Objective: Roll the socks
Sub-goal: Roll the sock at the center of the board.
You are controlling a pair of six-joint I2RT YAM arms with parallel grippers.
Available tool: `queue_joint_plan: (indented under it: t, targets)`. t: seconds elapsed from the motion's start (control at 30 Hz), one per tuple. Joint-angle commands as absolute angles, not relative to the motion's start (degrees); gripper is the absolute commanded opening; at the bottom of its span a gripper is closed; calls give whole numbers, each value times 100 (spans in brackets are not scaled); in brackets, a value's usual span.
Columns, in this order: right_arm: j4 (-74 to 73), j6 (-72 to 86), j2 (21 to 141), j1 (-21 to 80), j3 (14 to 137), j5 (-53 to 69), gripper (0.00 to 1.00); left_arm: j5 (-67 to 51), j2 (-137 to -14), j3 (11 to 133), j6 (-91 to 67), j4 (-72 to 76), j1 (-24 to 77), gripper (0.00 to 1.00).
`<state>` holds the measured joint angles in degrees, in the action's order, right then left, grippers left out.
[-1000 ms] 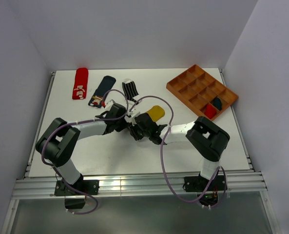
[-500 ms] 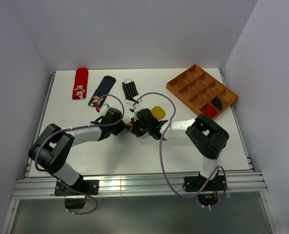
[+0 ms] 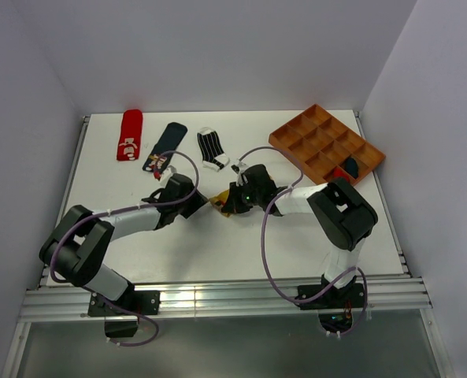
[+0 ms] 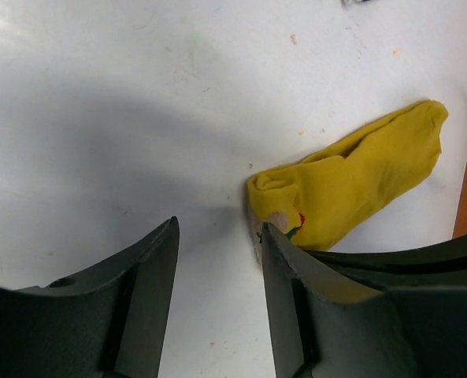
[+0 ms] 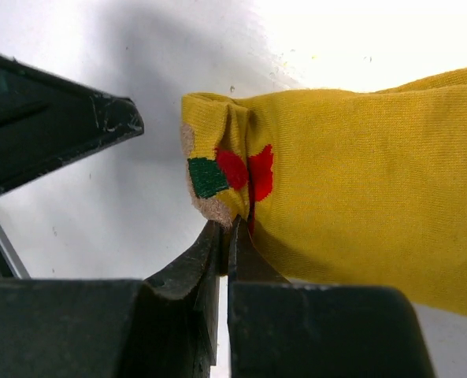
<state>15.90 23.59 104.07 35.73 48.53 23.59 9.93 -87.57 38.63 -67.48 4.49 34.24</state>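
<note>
The mustard yellow sock (image 5: 359, 189) lies flat on the table, its near end folded over and showing red and green marks. My right gripper (image 5: 227, 230) is shut on that folded end. In the top view only a sliver of the sock (image 3: 220, 204) shows under the right gripper (image 3: 228, 201). My left gripper (image 4: 217, 236) is open, its right finger (image 4: 296, 276) beside the sock's fold (image 4: 276, 193), holding nothing; it also shows in the top view (image 3: 205, 202). The red sock (image 3: 128, 135), the navy sock with a patch (image 3: 164, 146) and the striped sock (image 3: 211, 148) lie flat at the back left.
An orange compartment tray (image 3: 312, 130) stands at the back right; a red roll (image 3: 339, 174) and a navy roll (image 3: 350, 165) sit in its near compartments. The left gripper's finger (image 5: 60, 126) shows just left of the fold in the right wrist view.
My right wrist has swung back and to the right and now covers the yellow sock, which lay open to view before. The left gripper has stayed beside it.
</note>
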Motion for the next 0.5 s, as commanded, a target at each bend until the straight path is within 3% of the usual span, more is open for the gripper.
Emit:
queue_joint_plan:
  t: [0.0,0.47]
  targets:
    - [1169,2189,10433,3516,4641,2478,0,512,-8736,4314,-6075,633,3235,51]
    - [949,1556,10477,3524,4746,2461,0,-1133,-10669,6363,-4219,-228,2918,49]
